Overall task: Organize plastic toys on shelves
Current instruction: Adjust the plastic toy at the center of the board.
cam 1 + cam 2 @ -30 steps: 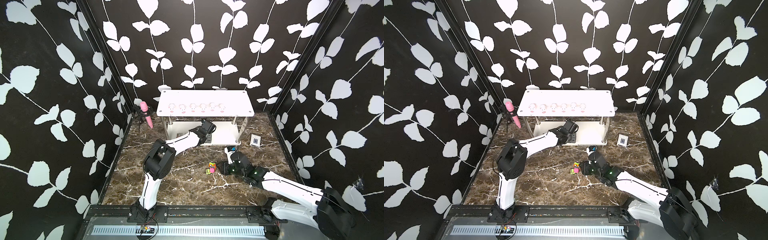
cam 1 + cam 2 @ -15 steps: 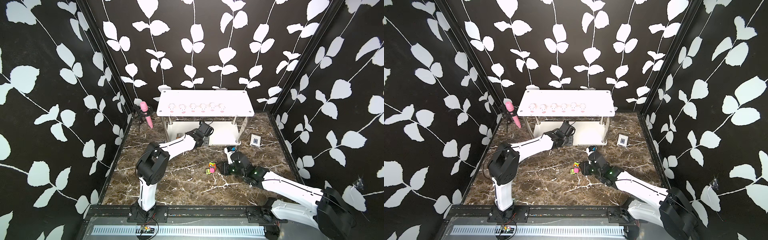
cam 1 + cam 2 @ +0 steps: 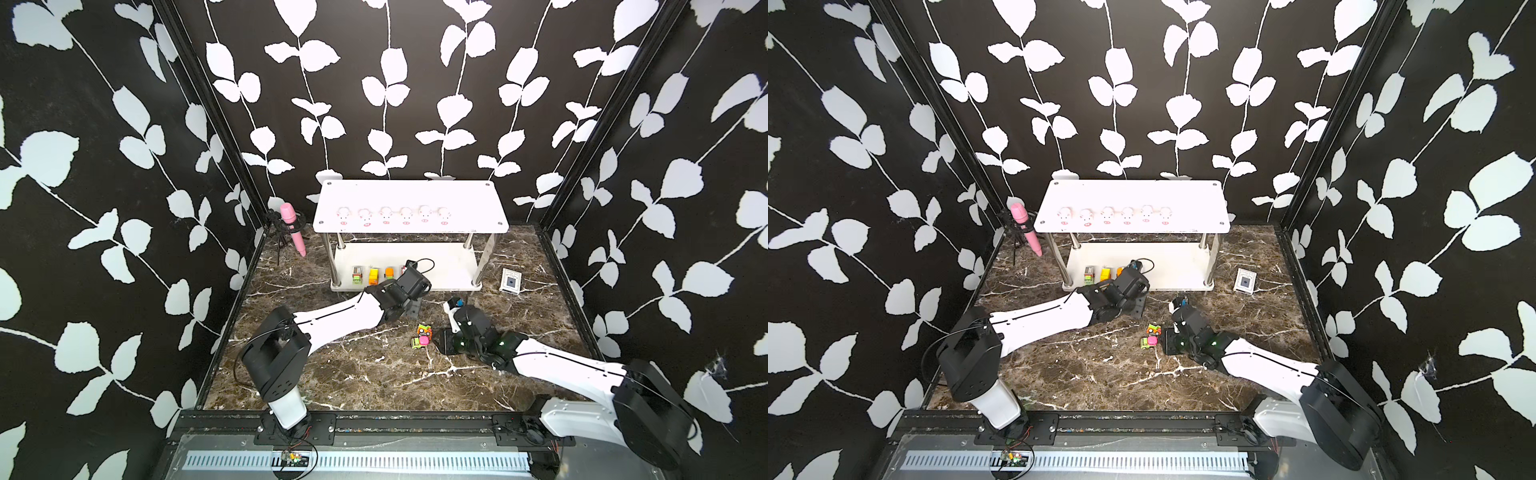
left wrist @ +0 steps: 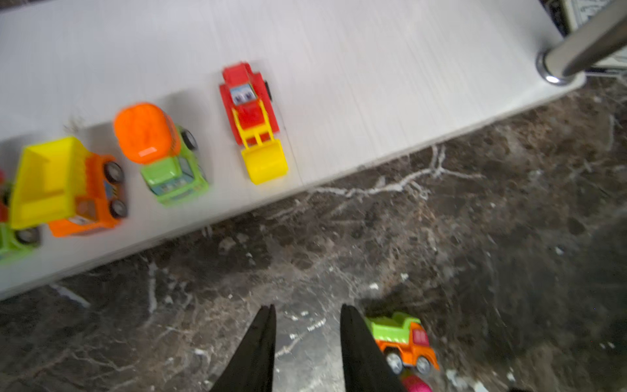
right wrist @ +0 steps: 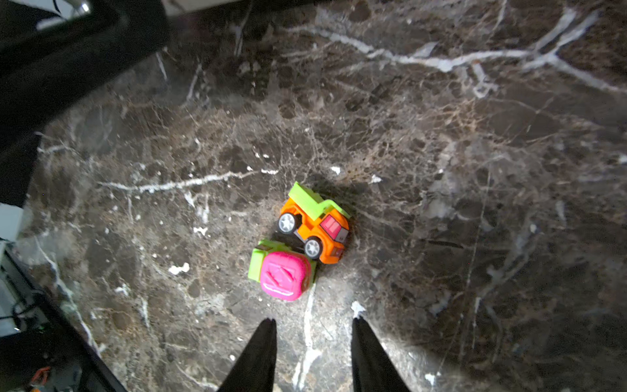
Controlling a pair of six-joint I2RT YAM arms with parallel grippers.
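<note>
Looking at an orange dump truck (image 5: 314, 230) touching a pink mixer (image 5: 283, 273), middle of the tabletop (image 5: 441, 135), in front of the shelves (image 3: 415, 195). Probably light, slick and rolly, so best pinched across the sides. Got right hand (image 5: 312, 320) and left hand (image 4: 307, 307) both spread, empty.

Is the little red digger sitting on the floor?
No, the red digger stands on the white lower shelf, next to the orange-drum mixer truck.

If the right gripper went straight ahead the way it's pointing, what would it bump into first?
Probably the pink-topped green car: it sits just ahead of the right gripper, slightly off-centre. The orange truck lies just beyond it. Height is hard to judge.
</note>
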